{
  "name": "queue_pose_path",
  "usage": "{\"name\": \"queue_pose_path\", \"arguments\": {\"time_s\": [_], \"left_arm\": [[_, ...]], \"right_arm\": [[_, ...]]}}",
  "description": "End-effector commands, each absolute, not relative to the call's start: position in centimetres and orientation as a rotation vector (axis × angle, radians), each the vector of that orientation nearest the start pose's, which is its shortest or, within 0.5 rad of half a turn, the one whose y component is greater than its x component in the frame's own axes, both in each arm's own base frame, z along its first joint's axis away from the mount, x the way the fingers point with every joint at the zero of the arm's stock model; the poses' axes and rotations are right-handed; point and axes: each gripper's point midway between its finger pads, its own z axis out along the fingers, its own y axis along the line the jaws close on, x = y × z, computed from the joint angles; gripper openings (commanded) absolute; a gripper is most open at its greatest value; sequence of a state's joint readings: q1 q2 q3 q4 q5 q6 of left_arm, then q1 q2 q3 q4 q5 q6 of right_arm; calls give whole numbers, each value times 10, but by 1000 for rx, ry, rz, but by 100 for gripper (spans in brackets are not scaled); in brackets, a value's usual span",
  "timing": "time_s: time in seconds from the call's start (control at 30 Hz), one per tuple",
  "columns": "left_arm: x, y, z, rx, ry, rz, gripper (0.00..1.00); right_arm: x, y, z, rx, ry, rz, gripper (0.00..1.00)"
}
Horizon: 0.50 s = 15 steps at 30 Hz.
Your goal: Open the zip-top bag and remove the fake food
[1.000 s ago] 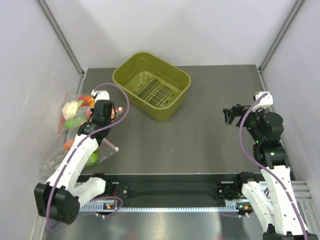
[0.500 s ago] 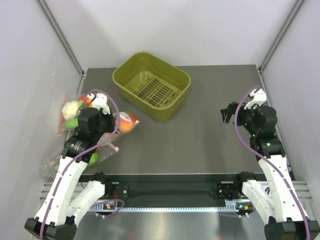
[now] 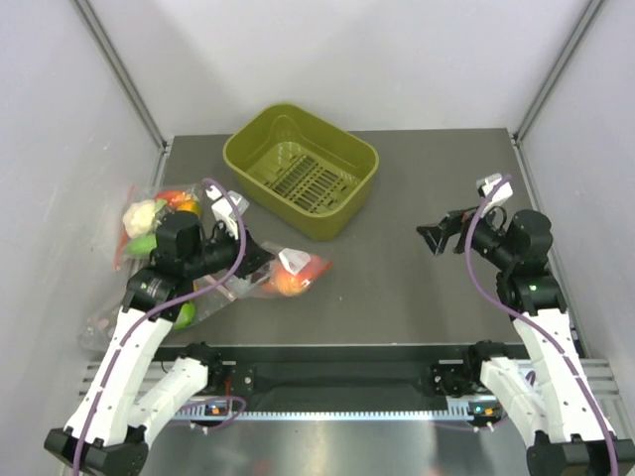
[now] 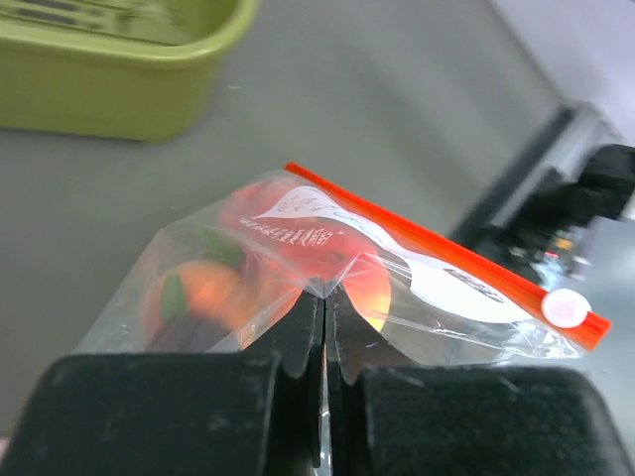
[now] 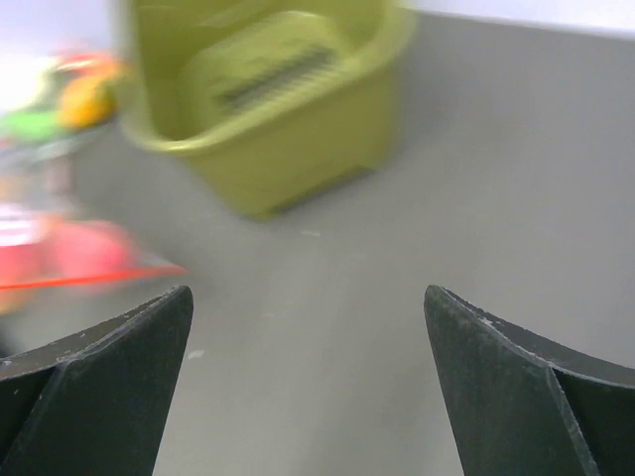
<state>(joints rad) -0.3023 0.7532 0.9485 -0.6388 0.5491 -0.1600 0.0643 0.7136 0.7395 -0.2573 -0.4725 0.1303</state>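
two jaws of the left gripper (image 4: 324, 309) are pinching the zip-top bag (image 3: 293, 263) left of centre; the right gripper (image 3: 438, 236) is hovering spread. thin, slippery film is sagging around the fake food (image 4: 213, 297), so gripping the orange strip (image 4: 437, 243) is looking safest.

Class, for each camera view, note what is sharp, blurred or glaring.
Top external: evenly lit, sharp throughout. Left wrist: the zip-top bag is sharp with sheen on its plastic, the green basket behind soft. Right wrist: blurred except for the gripper fingers, the basket and bag smeared.
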Motion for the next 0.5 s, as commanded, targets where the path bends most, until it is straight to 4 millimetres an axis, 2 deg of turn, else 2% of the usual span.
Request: {"name": "queue_pose_path", "arguments": {"time_s": [0.0, 0.07, 0.17, 0.27, 0.33, 0.47], "left_arm": [[185, -194, 304, 617, 1851, -1085, 0], [178, -202, 311, 653, 1838, -1175, 0], [183, -211, 308, 643, 1872, -1272, 0], [184, -215, 303, 635, 1905, -1316, 0], [183, -219, 299, 638, 1916, -1342, 0], [179, -224, 293, 650, 1912, -1390, 0]], "right_arm": [[229, 158, 298, -629, 1555, 819, 100], [212, 179, 300, -744, 1492, 875, 99], [190, 201, 303, -848, 1422, 884, 98], [175, 215, 303, -893, 1387, 904, 98], [170, 220, 309, -906, 1339, 912, 97], [164, 245, 303, -937, 1309, 951, 94]]}}
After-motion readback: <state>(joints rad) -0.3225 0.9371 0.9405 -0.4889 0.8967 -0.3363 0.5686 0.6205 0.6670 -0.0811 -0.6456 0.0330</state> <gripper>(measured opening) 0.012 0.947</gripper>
